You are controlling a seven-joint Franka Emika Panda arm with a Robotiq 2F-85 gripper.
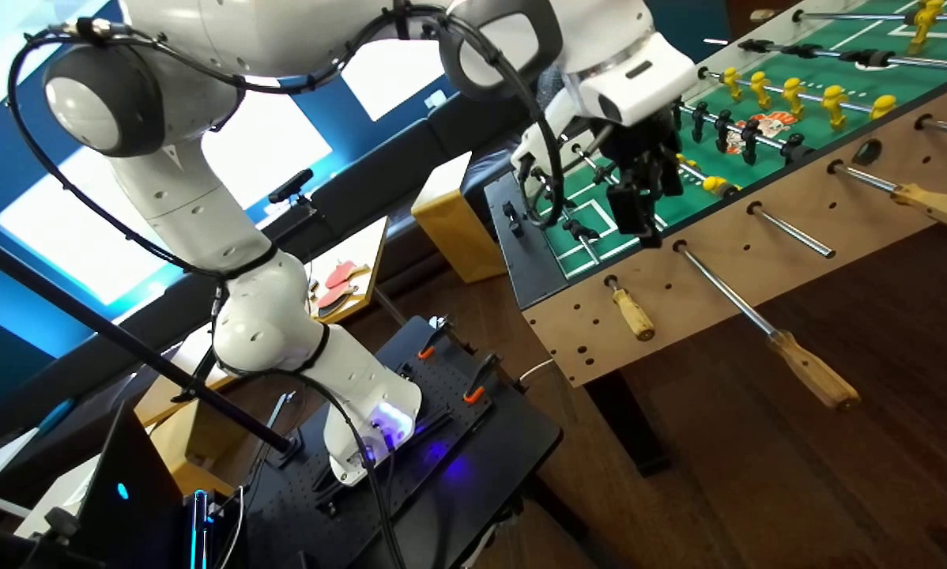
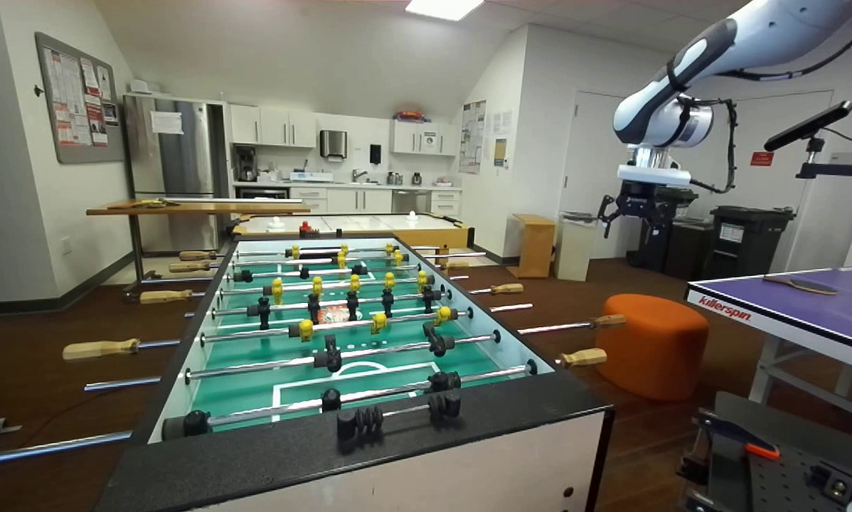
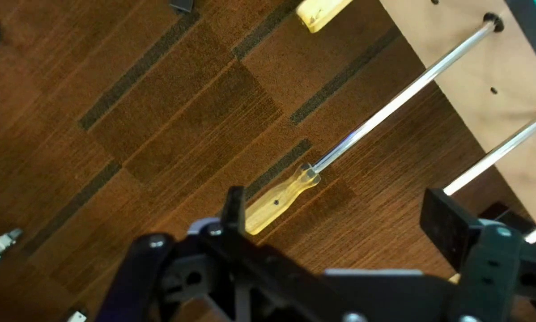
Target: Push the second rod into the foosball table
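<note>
1. Nearest is my tool [image 2: 631, 232]: its two fingers [image 3: 234, 208] are spread wide apart, pinching nothing and, as far as I can see, touching nothing.
2. Below it is the wooden handle [image 3: 280, 201] of the second rod [image 3: 368, 126], its outer end partly hidden behind a finger in the wrist view.
3. Farther along, that rod's bare metal stretches well out from the side of the table [image 3: 478, 85], a foosball game, so I judge the push not done.
4. In an exterior view, the first rod's handle [image 1: 633, 316] sits near that side. What remains, I judge: meet the second handle's end, then drive it in.
</note>
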